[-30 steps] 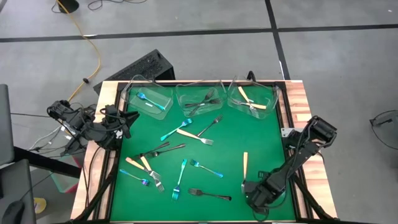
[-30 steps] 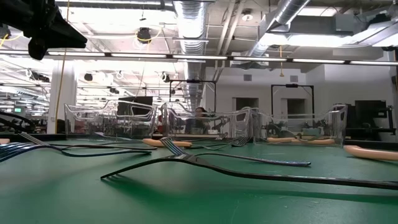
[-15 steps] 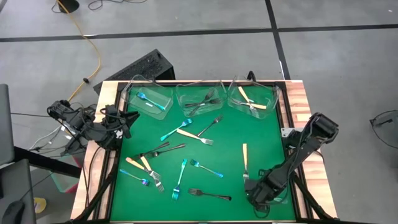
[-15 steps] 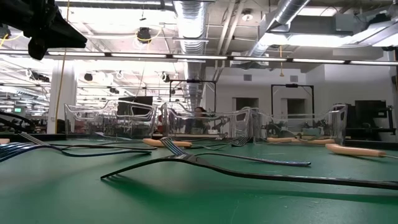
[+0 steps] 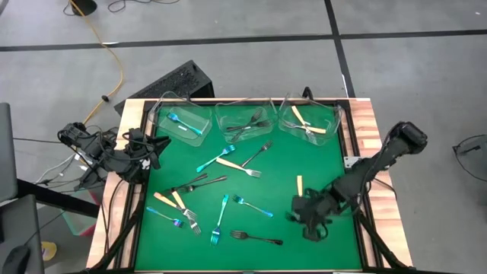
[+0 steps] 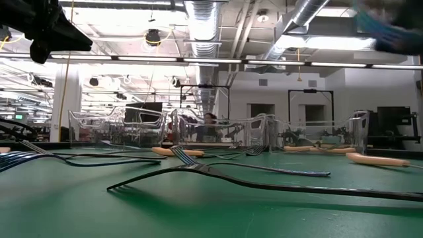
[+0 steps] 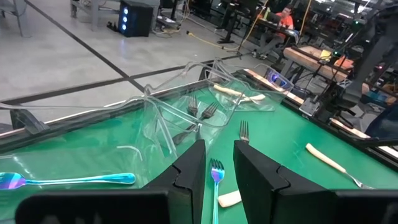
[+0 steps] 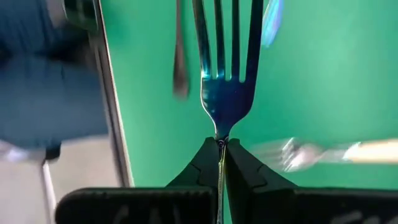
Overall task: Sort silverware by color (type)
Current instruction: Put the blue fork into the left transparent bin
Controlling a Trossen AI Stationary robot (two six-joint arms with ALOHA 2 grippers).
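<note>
- Right gripper pinching blue fork by the neck, lifted above the mat's near right
- Best carried level to the far-left tub
- Left gripper parked, slightly parted, empty

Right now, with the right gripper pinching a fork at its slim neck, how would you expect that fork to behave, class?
The fork looks like glossy metal, so it is probably stiff, yet slippery between the narrow fingertips of the right gripper. Pinched at one thin point, it may swivel. It seems slim, so likely light.
</note>
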